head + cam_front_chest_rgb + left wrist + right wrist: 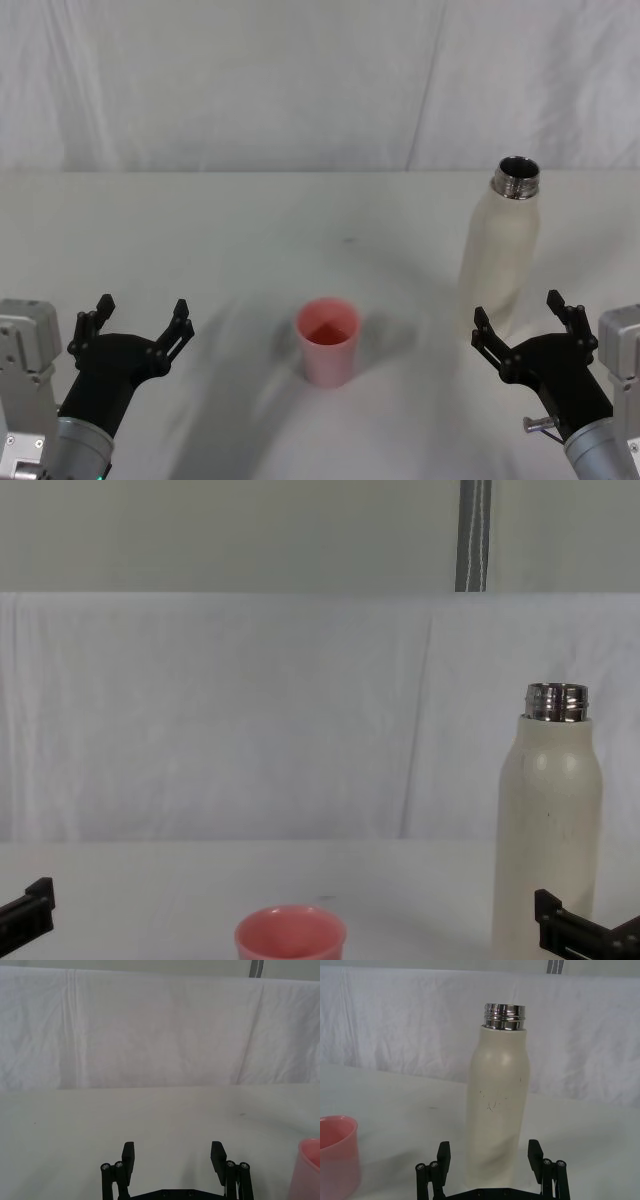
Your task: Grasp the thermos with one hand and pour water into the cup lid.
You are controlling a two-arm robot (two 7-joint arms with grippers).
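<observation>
One tall thermos (500,255) is seen standing upright at the right of the head view, uncapped, its steel neck (517,178) open to the camera. It is planted on the white table (200,240), with nothing gripping it. Just in front of it, low in the right of the frame, the right gripper (522,318) is held with jaws spread wide; in the right wrist view the bottle is framed squarely between the two fingertips (443,1152), which are not touching it. At lower centre of the head view the cup lid (327,340) is set upright, well apart from the bottle. Down in the lower left corner the left gripper (142,317) is parked over bare table, fingers likewise spread open.
</observation>
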